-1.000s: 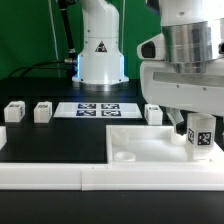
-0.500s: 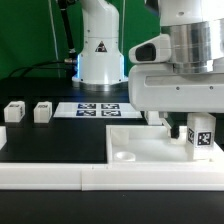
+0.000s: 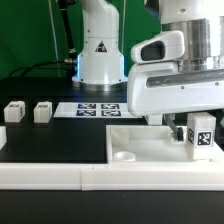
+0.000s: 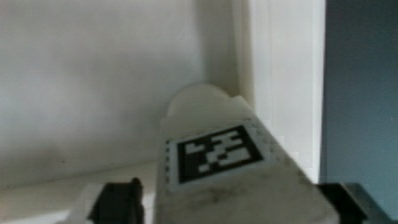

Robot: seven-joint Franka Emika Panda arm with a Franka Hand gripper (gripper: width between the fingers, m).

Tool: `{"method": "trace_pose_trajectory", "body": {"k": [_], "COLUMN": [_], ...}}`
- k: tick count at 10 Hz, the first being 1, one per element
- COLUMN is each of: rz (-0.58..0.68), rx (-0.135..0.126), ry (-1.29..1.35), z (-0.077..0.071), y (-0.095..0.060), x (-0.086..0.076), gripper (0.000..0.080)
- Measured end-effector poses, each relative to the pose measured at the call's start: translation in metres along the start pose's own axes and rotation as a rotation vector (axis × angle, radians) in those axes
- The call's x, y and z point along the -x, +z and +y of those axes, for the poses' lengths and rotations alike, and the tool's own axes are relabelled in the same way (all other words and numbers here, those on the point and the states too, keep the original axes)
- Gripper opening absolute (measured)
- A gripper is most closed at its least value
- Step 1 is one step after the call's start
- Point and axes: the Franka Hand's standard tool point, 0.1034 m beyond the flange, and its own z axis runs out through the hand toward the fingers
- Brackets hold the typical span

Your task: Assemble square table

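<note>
claw (image 4: 235,203) straddles small white tagged leg (image 3: 202,134) on white plastic square slab (image 3: 135,141) | likely positioned to screw it into the slab | grip: we cannot tell

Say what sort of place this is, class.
Probably a robotics lab bench: a white robot arm stands at a black table, with a marker board of printed tags and tagged white legs laid out.

**Occlusions, crops, blur**

Exterior view: the arm (image 3: 175,85) housing at 3 o'clock hides the slab's (image 3: 140,145) far corner and the marker board's (image 3: 95,108) end. The slab is cropped at 3 o'clock. Legs (image 3: 14,112) at 9 o'clock: tags too small to read. Wrist view is blurred. Gripper (image 4: 231,205) fingertips (image 4: 121,200) are cropped by the frame edge, and contact with the tagged leg (image 4: 222,150) is unclear.
</note>
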Motion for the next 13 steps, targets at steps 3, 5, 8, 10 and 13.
{"method": "trace_pose_trajectory", "body": {"k": [3, 5, 8, 10, 13], "rz": [0.0, 0.003, -0.018, -0.035, -0.079], "rx": [0.001, 0.007, 0.018, 0.008, -0.024], "ry": [0.218, 0.512, 0.951, 1.218, 1.584], "z": [0.0018, 0.0024, 0.0021, 0.0032, 0.0042], "y": [0.0004, -0.0001, -0.0007, 0.0018, 0.0024], "x": [-0.0001, 0.0004, 0.0033, 0.0018, 0.0004], "gripper": [0.0282, 0.0282, 0.0282, 0.0282, 0.0281]}}
